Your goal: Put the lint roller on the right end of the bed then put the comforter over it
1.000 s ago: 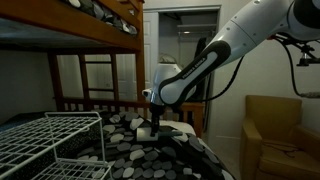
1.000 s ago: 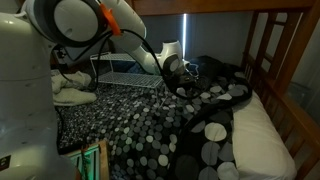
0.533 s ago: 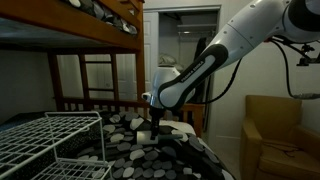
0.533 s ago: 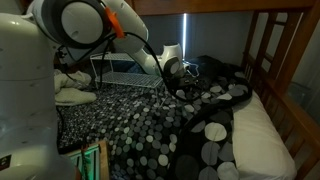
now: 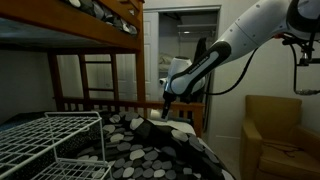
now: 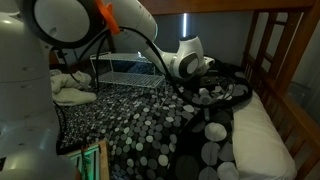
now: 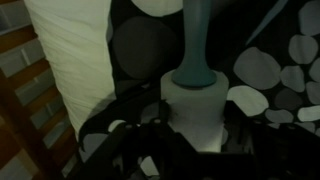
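The gripper (image 5: 165,108) hangs over the black comforter with white and grey pebble spots (image 5: 150,150), jaws closed round the small white cylindrical lint roller (image 7: 195,105), mid-frame in the wrist view. Held by its round roll, it could twist loose and drop into the folds, short of the brown wooden bed's (image 5: 100,42) end

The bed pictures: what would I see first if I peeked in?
Probably the big black comforter covered in white and grey spots, spread over the wooden bunk bed in both exterior views. Next comes the white robot arm reaching above it. Its gripper holds a white lint roller, which shows close up in the wrist view.
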You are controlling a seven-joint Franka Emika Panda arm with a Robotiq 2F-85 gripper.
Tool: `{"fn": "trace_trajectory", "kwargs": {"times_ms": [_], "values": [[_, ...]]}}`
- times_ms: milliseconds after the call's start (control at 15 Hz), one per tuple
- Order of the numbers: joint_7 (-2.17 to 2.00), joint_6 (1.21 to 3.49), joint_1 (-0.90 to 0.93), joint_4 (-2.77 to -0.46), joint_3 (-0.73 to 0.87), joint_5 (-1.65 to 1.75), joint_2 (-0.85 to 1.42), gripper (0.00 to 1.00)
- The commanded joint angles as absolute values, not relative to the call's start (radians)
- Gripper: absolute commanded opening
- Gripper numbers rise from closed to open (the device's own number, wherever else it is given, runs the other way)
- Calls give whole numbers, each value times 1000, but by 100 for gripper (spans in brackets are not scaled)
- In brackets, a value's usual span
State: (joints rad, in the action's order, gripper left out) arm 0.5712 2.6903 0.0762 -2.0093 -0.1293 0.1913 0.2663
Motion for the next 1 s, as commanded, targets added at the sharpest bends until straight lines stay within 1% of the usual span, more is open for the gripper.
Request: {"fn": "trace_trajectory", "kwargs": {"times_ms": [0, 200, 533, 600, 933], "values": [[556, 2725, 29, -1998, -99, 196, 272, 33], [575, 2738, -16, -1973, -82, 179, 300, 33], [625, 2811, -115, -1944, -104, 82, 347, 33], [585, 2779, -79, -1964, -87, 129, 322, 58], [598, 2798, -105, -1947, -93, 107, 345, 58]]}}
